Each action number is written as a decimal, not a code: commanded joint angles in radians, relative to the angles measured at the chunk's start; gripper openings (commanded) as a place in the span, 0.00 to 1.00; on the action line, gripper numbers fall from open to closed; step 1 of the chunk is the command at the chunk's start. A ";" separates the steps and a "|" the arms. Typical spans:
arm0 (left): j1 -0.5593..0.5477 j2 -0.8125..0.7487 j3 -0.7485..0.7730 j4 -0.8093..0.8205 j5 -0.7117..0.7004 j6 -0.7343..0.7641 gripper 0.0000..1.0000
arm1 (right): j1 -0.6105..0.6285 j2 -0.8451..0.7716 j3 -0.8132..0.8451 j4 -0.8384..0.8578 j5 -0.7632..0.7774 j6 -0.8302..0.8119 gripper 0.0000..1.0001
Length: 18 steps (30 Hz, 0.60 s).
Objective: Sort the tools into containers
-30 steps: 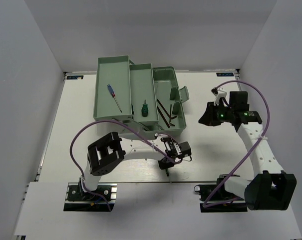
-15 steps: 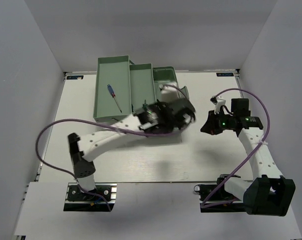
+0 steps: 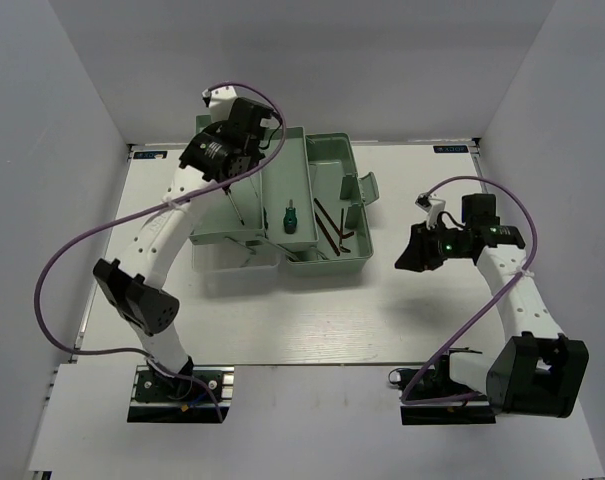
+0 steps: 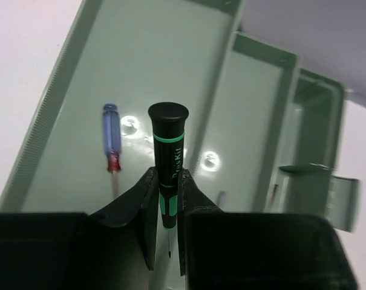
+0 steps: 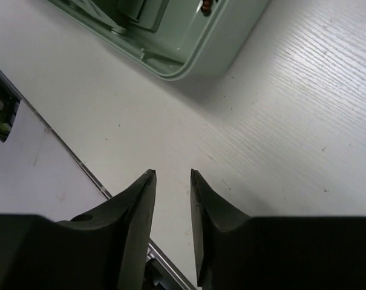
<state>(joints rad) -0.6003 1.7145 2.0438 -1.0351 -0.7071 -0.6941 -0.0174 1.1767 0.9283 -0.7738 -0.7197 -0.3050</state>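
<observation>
The mint-green toolbox (image 3: 327, 262) stands open at the table's back. My left gripper (image 3: 225, 168) hangs above its left fold-out tray (image 4: 140, 66), shut on the dark green-handled precision screwdriver (image 4: 168, 130), handle end pointing away from the wrist. The blue-handled screwdriver (image 4: 112, 144) lies in that tray just left of it; from above, only its shaft (image 3: 239, 207) shows. The stubby green-and-black screwdriver (image 3: 290, 217) lies in the middle tray. The dark hex keys (image 3: 334, 224) lie in the deep base. My right gripper (image 3: 412, 252) is open and empty above the bare table, right of the toolbox (image 5: 201, 54).
The toolbox's folded latch piece (image 3: 360, 190) stands at its right rim. White walls close in the table on the left, back and right. A dark slot along the table's edge (image 5: 62, 145) shows in the right wrist view. My left arm's purple cable (image 3: 62, 260) loops out to the left.
My left arm has swung from the table in front of the toolbox, over it, to the far-left tray, carrying the dark green-handled screwdriver. My right gripper has drifted slightly nearer.
</observation>
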 commanded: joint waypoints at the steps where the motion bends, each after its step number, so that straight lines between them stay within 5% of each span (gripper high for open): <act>1: 0.048 0.011 -0.023 -0.028 0.047 0.057 0.00 | 0.004 -0.003 0.066 -0.035 -0.084 -0.083 0.38; 6: 0.115 0.020 -0.040 0.006 0.110 0.097 0.21 | 0.011 0.027 0.145 -0.180 -0.306 -0.311 0.54; 7: 0.116 0.030 -0.030 0.006 0.127 0.097 0.45 | 0.014 0.050 0.159 -0.208 -0.337 -0.353 0.56; 10: 0.139 0.039 0.022 0.006 0.146 0.131 0.77 | 0.071 0.081 0.222 -0.344 -0.443 -0.560 0.57; 16: 0.151 -0.042 0.096 -0.013 0.213 0.206 0.87 | 0.263 0.098 0.306 -0.289 -0.443 -0.781 0.63; 18: 0.151 -0.177 -0.013 0.009 0.280 0.219 0.75 | 0.430 0.106 0.317 -0.199 -0.391 -0.745 0.64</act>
<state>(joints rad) -0.4507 1.7329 2.0789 -1.0317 -0.5156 -0.5278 0.2707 1.2728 1.1973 -1.0405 -1.1019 -0.9600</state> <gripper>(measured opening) 0.781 0.641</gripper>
